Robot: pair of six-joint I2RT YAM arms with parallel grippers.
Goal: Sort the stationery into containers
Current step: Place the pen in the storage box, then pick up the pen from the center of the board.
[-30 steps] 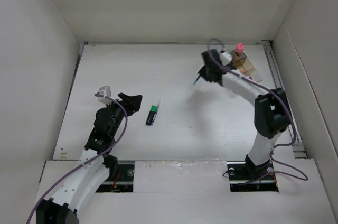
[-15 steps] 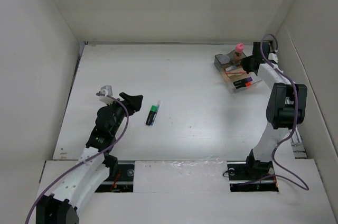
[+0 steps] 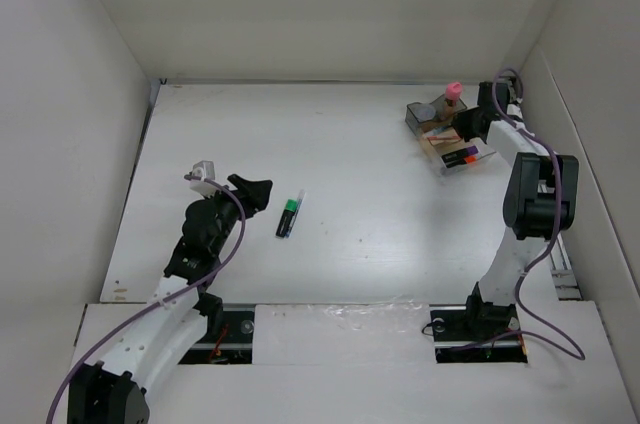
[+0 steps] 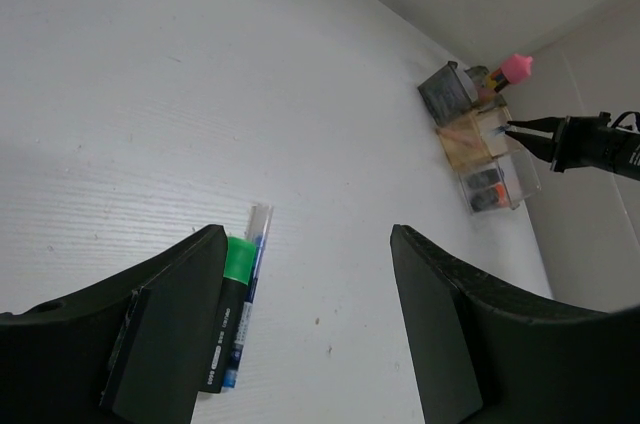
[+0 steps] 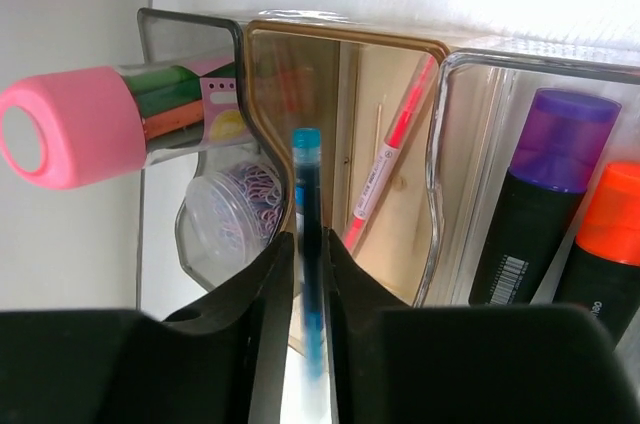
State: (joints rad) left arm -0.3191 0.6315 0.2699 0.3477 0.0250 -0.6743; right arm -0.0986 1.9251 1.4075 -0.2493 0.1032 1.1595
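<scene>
My right gripper (image 5: 311, 244) is opening to let go of a thin blue pen (image 5: 308, 184) just over the amber compartment of the clear organizer (image 5: 400, 44) at the table's far right (image 3: 455, 134). The organizer holds a pink-capped clear tube of coloured markers (image 5: 70, 129), a clear round piece with paper clips (image 5: 235, 209), an orange pen (image 5: 385, 159) and a purple-and-black marker (image 5: 540, 194). My left gripper (image 4: 305, 334) is open over the table. The green-and-black highlighter (image 4: 228, 294) and a thin blue pen beside it lie by its left finger, mid-table (image 3: 289, 214).
An orange-capped marker (image 5: 605, 244) lies beside the purple one in the organizer. White walls enclose the table on the left, back and right; the organizer stands close to the right wall.
My right arm swung from mid-table to the far right and brought the blue pen over the organizer, then settled. The left arm stayed almost still.
</scene>
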